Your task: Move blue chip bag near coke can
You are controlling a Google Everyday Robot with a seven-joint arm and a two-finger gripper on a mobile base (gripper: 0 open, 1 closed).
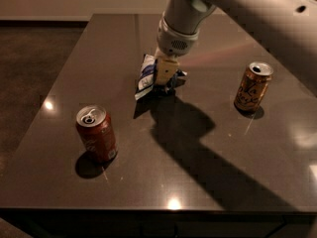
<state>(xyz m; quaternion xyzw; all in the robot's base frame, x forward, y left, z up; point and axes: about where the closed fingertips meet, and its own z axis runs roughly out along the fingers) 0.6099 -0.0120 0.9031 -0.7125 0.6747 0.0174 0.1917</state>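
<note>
The blue chip bag (147, 76) is blue and white and crinkled. It hangs tilted in my gripper (165, 77) near the middle of the dark table (198, 172), just above its own shadow. The gripper comes down from above and its yellowish fingers (163, 71) are shut on the bag's right part. The coke can (96, 133), red-brown with a silver top and pull tab, stands upright at the front left, well apart from the bag and the gripper.
An orange-gold can (252, 87) stands upright at the right of the table. My large white arm (257, 9) crosses the upper right of the view and casts a broad shadow over the table's middle. The table's front edge runs along the bottom.
</note>
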